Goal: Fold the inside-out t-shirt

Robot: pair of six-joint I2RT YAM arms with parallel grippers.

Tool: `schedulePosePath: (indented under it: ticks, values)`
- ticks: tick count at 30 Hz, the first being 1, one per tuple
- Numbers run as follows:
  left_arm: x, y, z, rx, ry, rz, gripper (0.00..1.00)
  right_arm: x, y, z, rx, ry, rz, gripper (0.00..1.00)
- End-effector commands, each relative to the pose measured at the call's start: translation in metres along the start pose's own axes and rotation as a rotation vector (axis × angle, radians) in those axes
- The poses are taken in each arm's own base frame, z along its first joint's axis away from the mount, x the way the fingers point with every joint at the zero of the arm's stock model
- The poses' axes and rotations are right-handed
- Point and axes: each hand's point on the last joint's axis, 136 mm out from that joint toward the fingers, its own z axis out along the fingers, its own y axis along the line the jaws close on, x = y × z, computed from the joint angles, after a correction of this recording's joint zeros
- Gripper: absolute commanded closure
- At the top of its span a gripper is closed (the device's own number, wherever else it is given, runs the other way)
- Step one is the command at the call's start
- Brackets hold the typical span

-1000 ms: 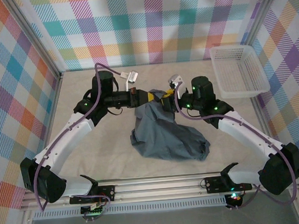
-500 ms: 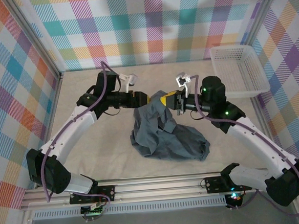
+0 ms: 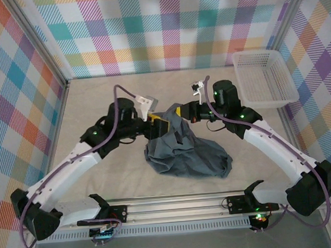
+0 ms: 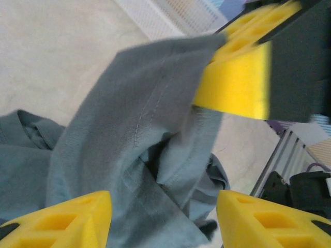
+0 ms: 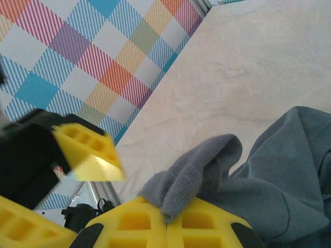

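— Where is the dark slate-grey, soft, wrinkled t-shirt (image 3: 187, 156) found?

— It is heaped on the beige table (image 3: 95, 100), well to the left of the white rectangular plastic mesh basket (image 3: 266, 102) and nearer the arm bases than the basket is. One part of it is raised off the heap at the far end.

— How is the right end effector (image 3: 179, 111) set?

— Its yellow fingers (image 5: 137, 222) are pressed together, and a fold of the t-shirt's hemmed edge is clamped between them, as is seen closely from the right wrist. It is held left of the basket, above the far end of the heap.

— And the left end effector (image 3: 163, 125)?

— Its yellow fingers (image 4: 77, 212) are spread apart. In the left wrist view, grey cloth with a stitched seam is draped across the gap, but neither finger is seen pressed against it. This end effector is placed farther left of the basket than the right one, just beside it.
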Motion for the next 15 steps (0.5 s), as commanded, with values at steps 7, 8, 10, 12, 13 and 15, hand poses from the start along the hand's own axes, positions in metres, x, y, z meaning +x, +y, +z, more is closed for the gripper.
schedulePosePath:
  ticks: [7, 8, 10, 12, 13, 15]
  values:
    - [0.02, 0.018, 0.048, -0.096, 0.114, -0.096, 0.58, -0.006, -0.007, -0.005, 0.068, -0.001, 0.051, 1.0]
    - [0.025, 0.023, 0.048, -0.122, 0.136, -0.093, 0.69, -0.006, -0.01, -0.006, 0.086, -0.004, 0.056, 1.0]
    - [0.028, 0.027, 0.043, -0.147, 0.146, -0.089, 0.85, -0.006, -0.018, -0.009, 0.116, -0.007, 0.074, 1.0]
    - [0.027, 0.028, 0.036, -0.16, 0.141, -0.086, 0.95, -0.006, -0.027, -0.012, 0.143, -0.008, 0.098, 1.0]
    - [0.026, 0.029, 0.033, -0.166, 0.137, -0.09, 0.99, -0.005, -0.033, -0.013, 0.158, -0.006, 0.117, 1.0]
    - [0.02, 0.027, 0.024, -0.157, 0.115, -0.101, 1.0, -0.004, -0.044, -0.016, 0.187, -0.003, 0.149, 1.0]
